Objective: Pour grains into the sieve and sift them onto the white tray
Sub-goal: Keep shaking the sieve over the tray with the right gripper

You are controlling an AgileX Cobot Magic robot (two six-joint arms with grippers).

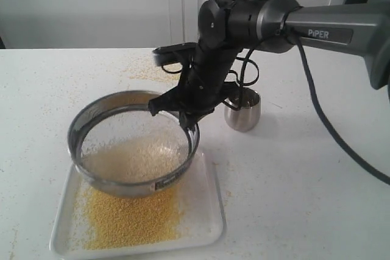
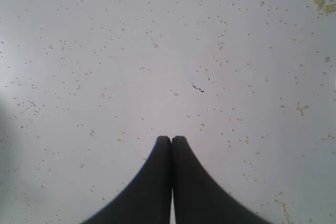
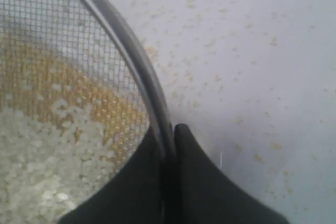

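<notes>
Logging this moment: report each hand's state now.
Left hand: closed, holding nothing.
Right hand: closed on the rim of the wide round steel-rimmed wire-mesh sieve.

This looks like a robotics lab bench rather than a kitchen, though so little of the room shows that I can't be sure. A white table (image 1: 304, 211) stands before a plain pale wall (image 1: 91, 4) on the far side. From the right a grey robot arm (image 1: 341, 25) marked PIPER reaches in, a black cable (image 1: 332, 130) trailing from it. The kitchenware, a sieve (image 1: 122, 186), a white tray (image 1: 204, 212) and a steel cup (image 1: 244, 112), sits among yellow crumbs (image 1: 143, 71) strewn on the tabletop.
</notes>
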